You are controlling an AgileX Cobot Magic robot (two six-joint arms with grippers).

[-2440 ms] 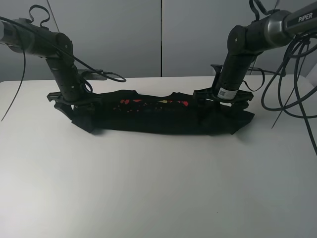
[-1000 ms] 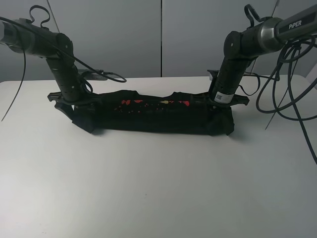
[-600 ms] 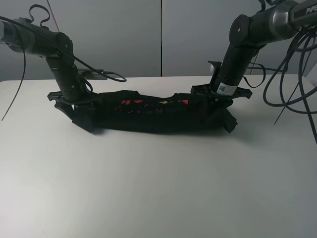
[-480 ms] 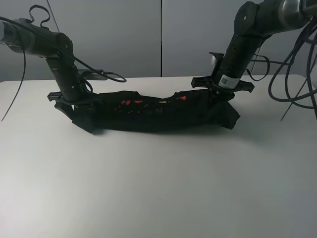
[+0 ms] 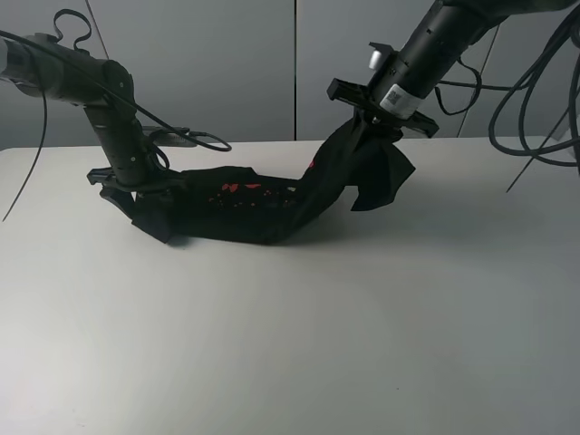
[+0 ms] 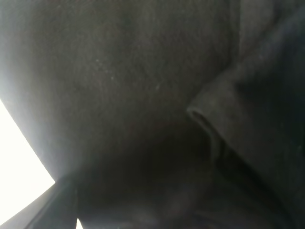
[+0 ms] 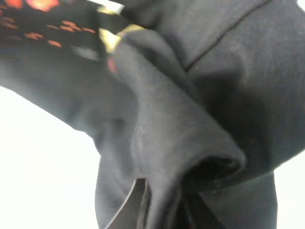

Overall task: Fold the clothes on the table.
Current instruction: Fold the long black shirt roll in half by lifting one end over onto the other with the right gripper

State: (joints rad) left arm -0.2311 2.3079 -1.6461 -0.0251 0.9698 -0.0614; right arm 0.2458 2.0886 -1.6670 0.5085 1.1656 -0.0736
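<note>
T-shirt (image 5: 258, 216) end aloft, right gripper (image 5: 371, 116) clamping it

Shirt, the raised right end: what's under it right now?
Under the end of the shirt held up by the right gripper, only bare white table and the shirt's shadow show. Where the rest lies flat, the table beneath is covered.

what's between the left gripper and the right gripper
Only the black T-shirt, in the exterior high view: it runs from the left gripper, low at the table, up to the right gripper, which holds its other end lifted.
</note>
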